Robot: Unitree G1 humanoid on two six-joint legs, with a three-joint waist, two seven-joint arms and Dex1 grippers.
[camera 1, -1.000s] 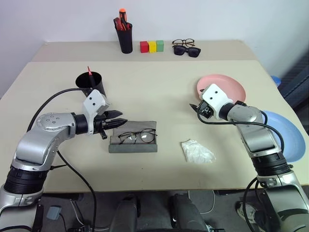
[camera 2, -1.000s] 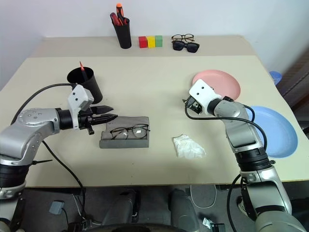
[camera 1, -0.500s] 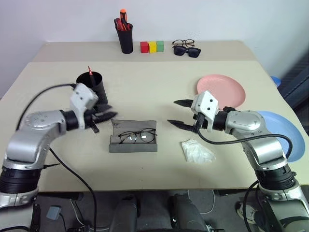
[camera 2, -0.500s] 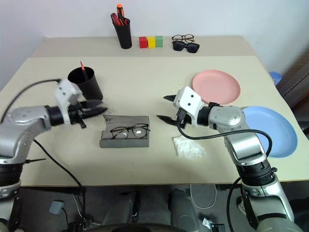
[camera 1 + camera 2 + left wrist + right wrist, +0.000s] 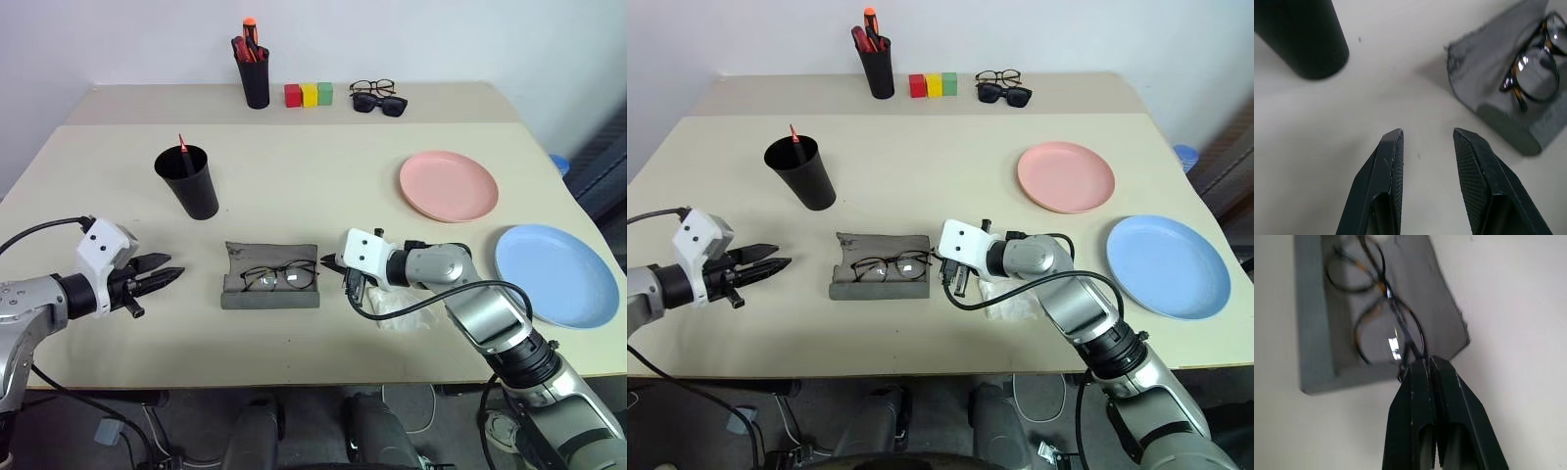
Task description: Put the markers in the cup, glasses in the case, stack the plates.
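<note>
Here our right hand [image 5: 331,264] sits at the right end of the case [image 5: 270,290], fingers pressed together and, we judge, nipping the near corner of the glasses [image 5: 280,277] frame. The glasses lie on the open case, long axis running left to right along it, so they stretch away to the left of that hand. Our left hand [image 5: 167,276] hovers well off the case's left end, fingers slightly parted and holding nothing. The right hand is plainly nearer, so any nudge falls to it.
</note>
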